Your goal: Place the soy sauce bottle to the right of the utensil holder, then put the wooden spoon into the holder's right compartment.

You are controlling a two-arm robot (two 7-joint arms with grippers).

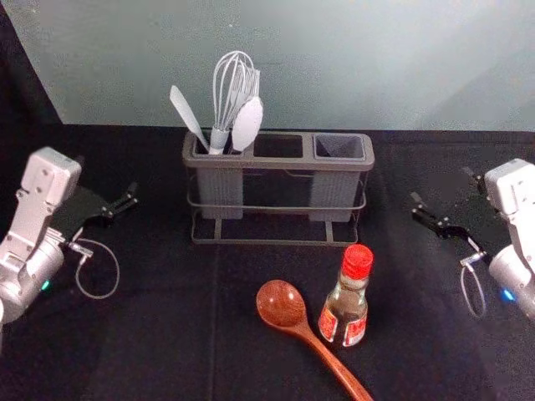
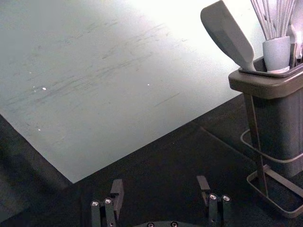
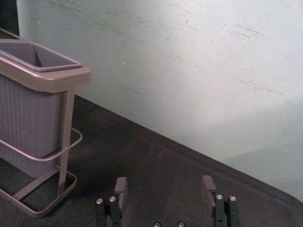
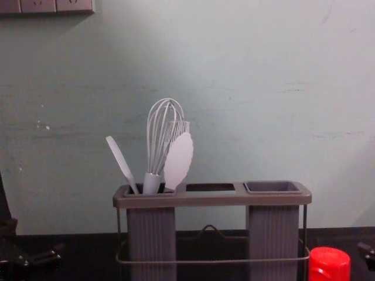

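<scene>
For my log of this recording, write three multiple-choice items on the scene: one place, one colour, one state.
1. Where is the wooden spoon relative to the utensil holder?
A) Behind it
B) In its left compartment
C) In front of it

2. What colour is the cap of the soy sauce bottle?
A) Red
B) Green
C) White

3. What state is the holder's right compartment in?
A) Full of whisks
B) Empty
C) Covered by a lid

Key:
1 C: the head view shows it lying nearer the camera than the holder.
2 A: head and chest views both show red.
3 B: its open top shows bare inner walls.
</scene>
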